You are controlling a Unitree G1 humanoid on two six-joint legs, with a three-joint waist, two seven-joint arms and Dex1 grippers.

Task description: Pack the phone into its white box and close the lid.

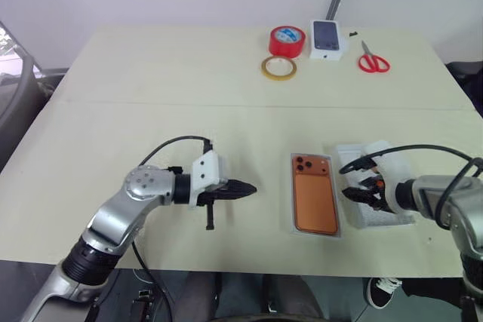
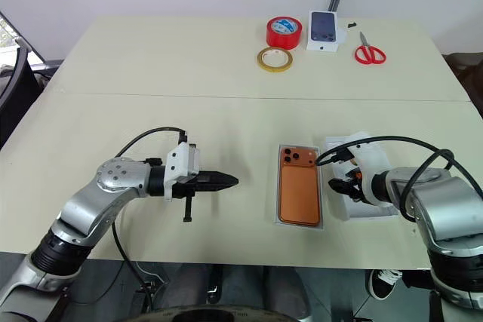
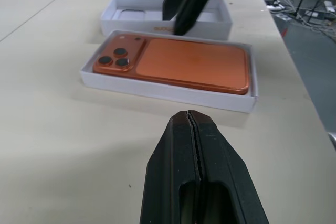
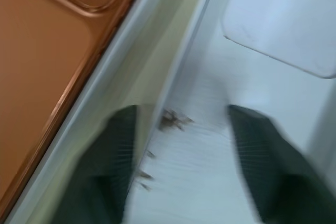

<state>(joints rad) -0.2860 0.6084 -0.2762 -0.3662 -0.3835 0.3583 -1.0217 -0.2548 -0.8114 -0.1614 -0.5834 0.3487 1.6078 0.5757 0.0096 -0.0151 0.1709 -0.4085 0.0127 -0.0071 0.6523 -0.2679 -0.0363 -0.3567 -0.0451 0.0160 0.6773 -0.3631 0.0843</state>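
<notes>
The phone [image 1: 315, 194] is lying back-up inside the white box [image 1: 315, 230], its long axis running away from me across the counter [image 1: 151, 103], with the dark lens cluster at the far end, toward the left corner. The box's thin rim is framing it on all sides. Just to the right, nearly touching that box, the lid [image 1: 355, 152] is sitting open side up, parallel to it. My right arm and its cable are covering much of the lid, so I cannot make out its near end, and the printed marks on its wall are too small for me to read.

My right tool [image 1: 364, 191] is pointing down into the lid, its two fingers spread apart on either side of the lid's left wall, gripping nothing that I can see; the wrist picture there is smeared. My left tool [image 1: 241, 188] is hovering well left of the box, pointing toward it, its fingers pressed together and empty.

At the far edge of the counter are standing a red tape roll [image 1: 287, 40], a yellow tape ring [image 1: 278, 67], a small white box printed with a dark phone [image 1: 328, 39] and red scissors [image 1: 373, 60].
</notes>
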